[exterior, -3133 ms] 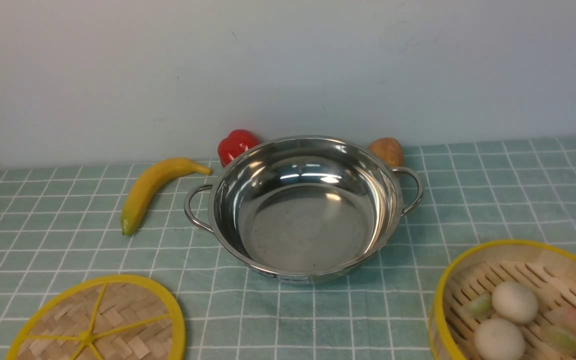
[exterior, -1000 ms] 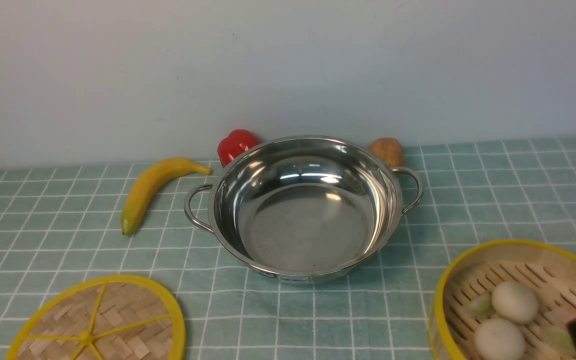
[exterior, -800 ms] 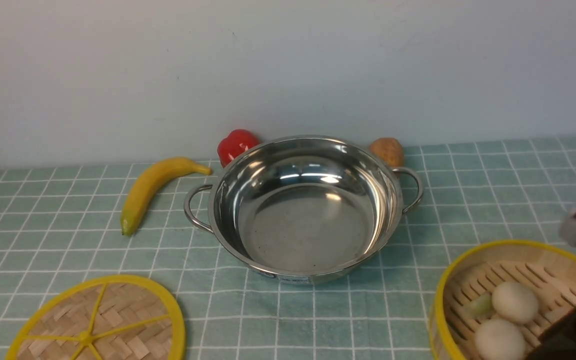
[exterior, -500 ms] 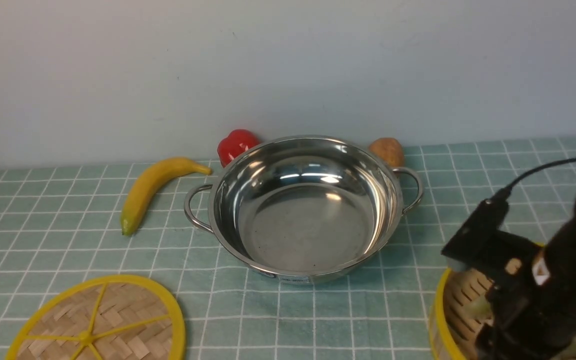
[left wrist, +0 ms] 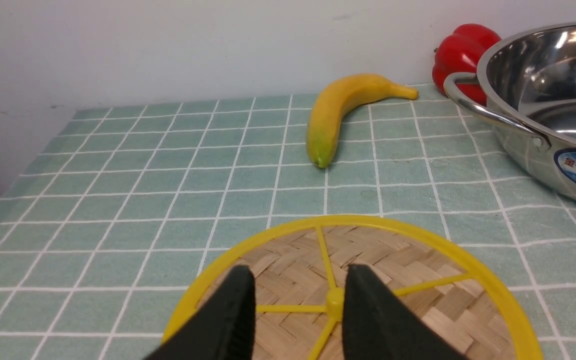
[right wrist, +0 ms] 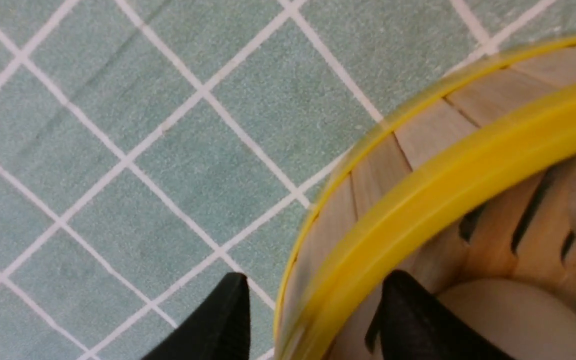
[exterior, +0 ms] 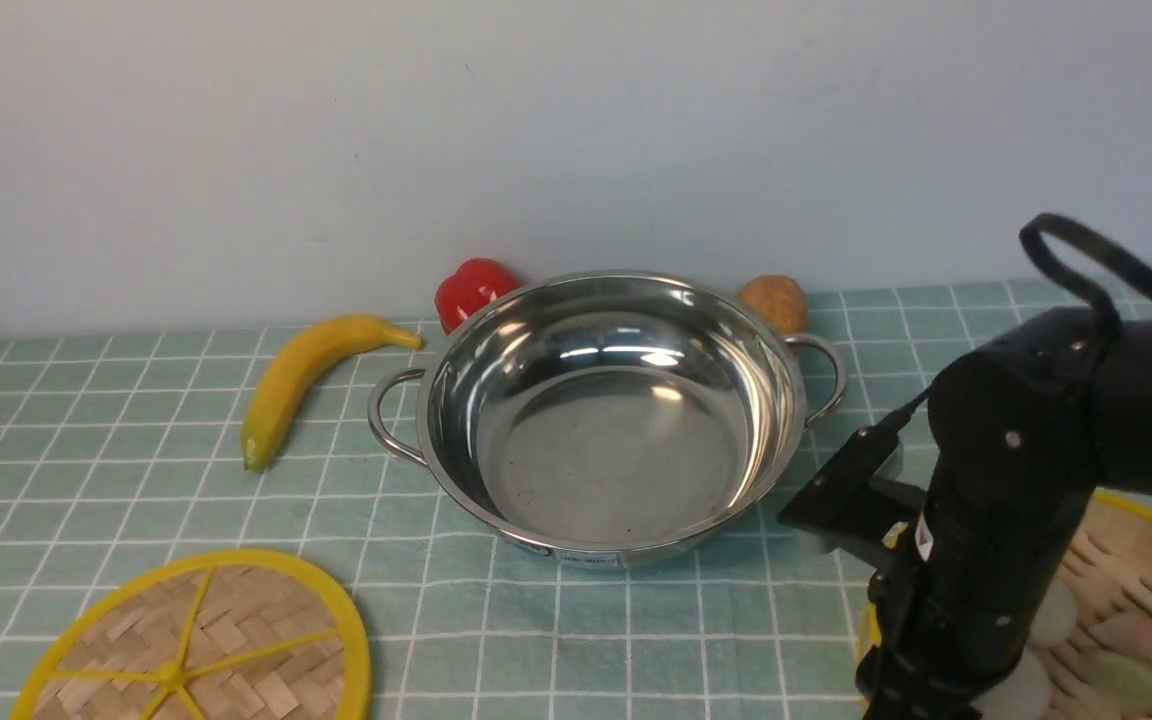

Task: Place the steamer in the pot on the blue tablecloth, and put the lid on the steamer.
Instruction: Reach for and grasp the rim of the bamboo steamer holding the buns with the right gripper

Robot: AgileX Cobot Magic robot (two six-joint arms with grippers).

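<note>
The steamer (exterior: 1136, 580), a bamboo basket with a yellow rim and toy dumplings inside, stands on the blue tablecloth (exterior: 86, 480) at the front right, largely covered by my right arm (exterior: 996, 520). In the right wrist view my right gripper (right wrist: 318, 305) is open and straddles the steamer's wall (right wrist: 448, 195), one finger outside it and one inside beside a white dumpling (right wrist: 513, 320). The empty steel pot (exterior: 616, 450) sits mid-table. The woven lid (exterior: 226, 640) lies flat at the front left. My left gripper (left wrist: 298, 290) hovers part open short of the lid (left wrist: 418, 280).
A banana (exterior: 306, 375) lies left of the pot. Behind the pot, against the wall, sit a red pepper (exterior: 471, 290) and a potato (exterior: 774, 300). The pot's looped handles (exterior: 391, 415) stick out sideways. In the left wrist view the pot (left wrist: 543, 100) is beyond the lid.
My right arm has swung in from the right edge and come down over the steamer's left rim. Pot, lid and steamer have stayed in place.
</note>
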